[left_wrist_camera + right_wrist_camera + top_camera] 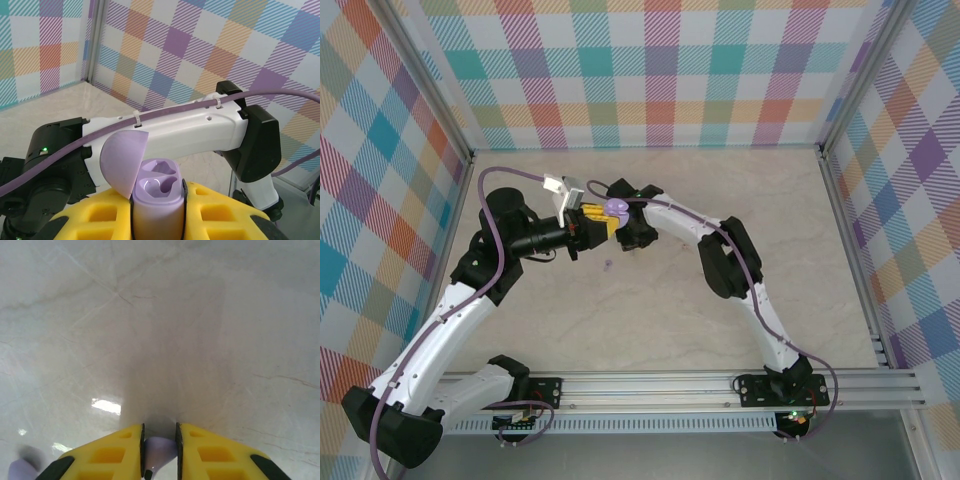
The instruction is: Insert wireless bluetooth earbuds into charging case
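Nearest the left wrist camera, the left gripper [157, 215] clamps its 2 yellow cut-out plastic fingers [95, 220] on the lilac rounded plastic charging case [156, 192], which stands upright between them. The case's domed lid [122, 162] is swung open toward 10 o'clock, and the 2 moulded hollows inside are bare. Behind it the right arm's white link [190, 125] crosses the view, with black joints at each end.

From above, the case [617, 209] is held off the pale marbled tabletop [720, 330] near its middle. The right gripper [638, 237] hangs just beside the case at 5 o'clock. A tiny purple speck [608, 264] lies on the table at 6 o'clock from the case.

In the right wrist view the right gripper [160, 452] is narrowed on a small lilac earbud [160, 446], which fills the gap between both pads. A lilac shape [22, 466] at 8 o'clock is too blurred to name.
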Tool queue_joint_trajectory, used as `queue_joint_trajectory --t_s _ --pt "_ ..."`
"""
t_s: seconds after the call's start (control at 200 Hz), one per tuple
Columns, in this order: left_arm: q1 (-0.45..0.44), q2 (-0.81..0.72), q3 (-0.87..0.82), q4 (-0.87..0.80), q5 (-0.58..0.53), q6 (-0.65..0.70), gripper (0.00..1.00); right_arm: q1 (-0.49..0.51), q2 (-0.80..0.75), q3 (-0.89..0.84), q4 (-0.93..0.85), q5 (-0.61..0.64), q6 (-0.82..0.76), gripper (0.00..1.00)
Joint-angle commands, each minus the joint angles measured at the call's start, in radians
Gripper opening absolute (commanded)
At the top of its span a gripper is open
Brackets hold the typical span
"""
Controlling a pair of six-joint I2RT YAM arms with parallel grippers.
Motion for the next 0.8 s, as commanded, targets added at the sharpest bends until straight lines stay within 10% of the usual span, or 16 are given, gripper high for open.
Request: queue_joint_trajectory --t_s 0.0,0.795 --pt "0.021 -0.016 -0.005 0.008 0.015 0.017 0.14 -0.037 -0.035 -0.071 -0.04 -0.019 0.029 0.21" --pt "0.021 -0.002 -0.001 -0.007 -0.018 0.013 0.14 -0.182 -0.323 -0.437 0.222 -0.227 0.083 0.21"
